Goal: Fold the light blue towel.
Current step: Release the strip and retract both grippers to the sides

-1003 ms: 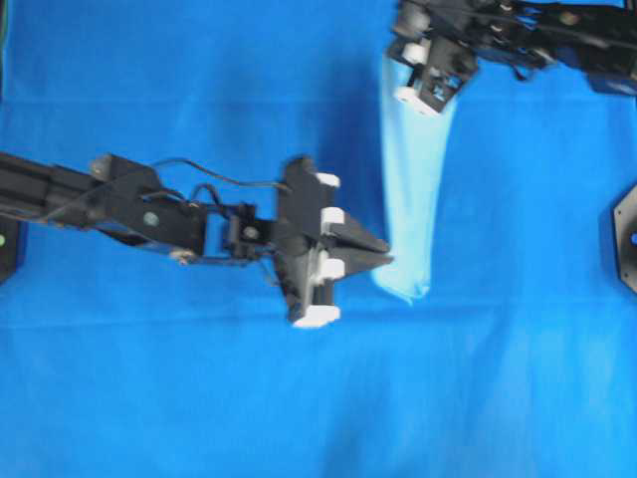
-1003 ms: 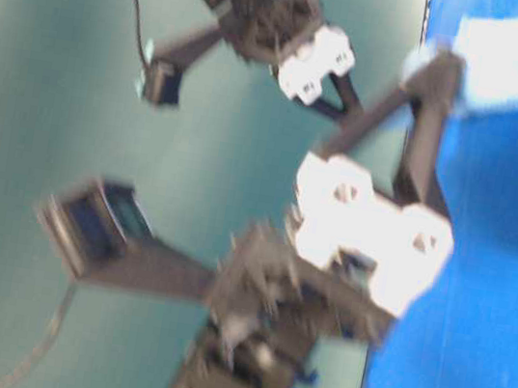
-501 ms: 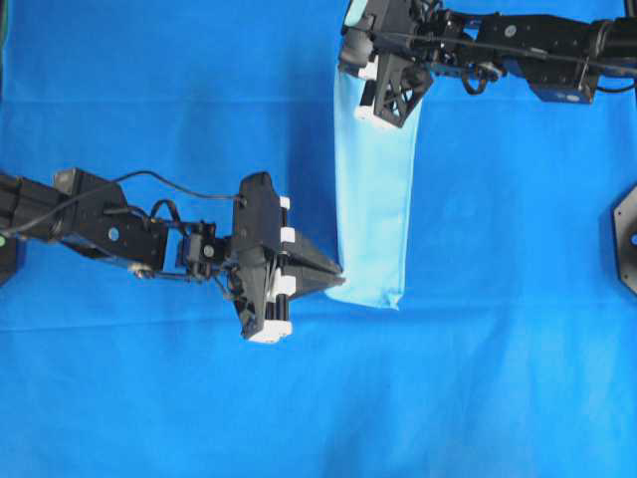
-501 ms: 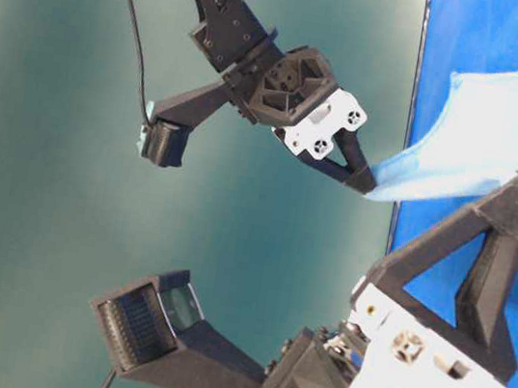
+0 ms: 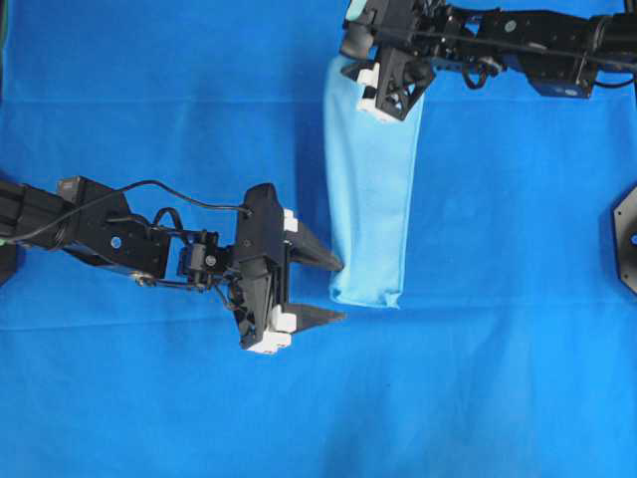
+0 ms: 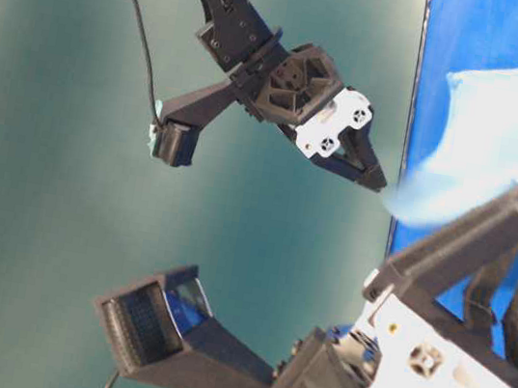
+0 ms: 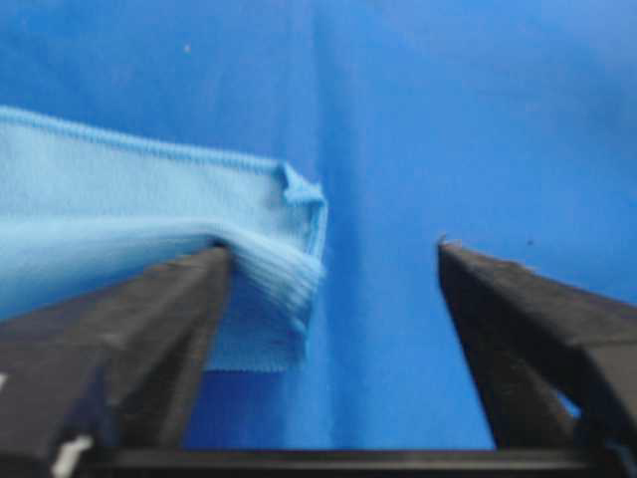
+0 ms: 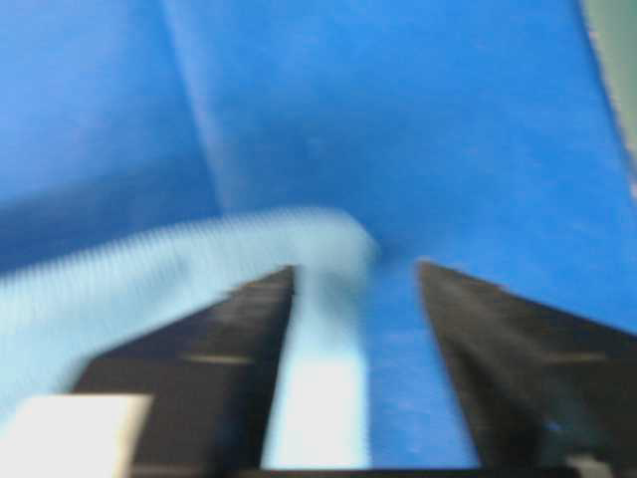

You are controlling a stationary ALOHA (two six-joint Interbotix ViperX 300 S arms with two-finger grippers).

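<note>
One light blue towel [image 5: 370, 189] lies folded into a long strip on the royal-blue sheet [image 5: 149, 90]. Two grippers flank it: the left gripper [image 5: 333, 291] at its near corner, the right gripper [image 5: 383, 95] over its far end. Both, pinched shut earlier, now stand wide, holding nothing.

My table under a smooth royal-blue sheet [image 5: 149, 90], a black metal bracket [image 5: 625, 234] at three o'clock, a plain teal-green wall [image 6: 38, 171] behind
</note>
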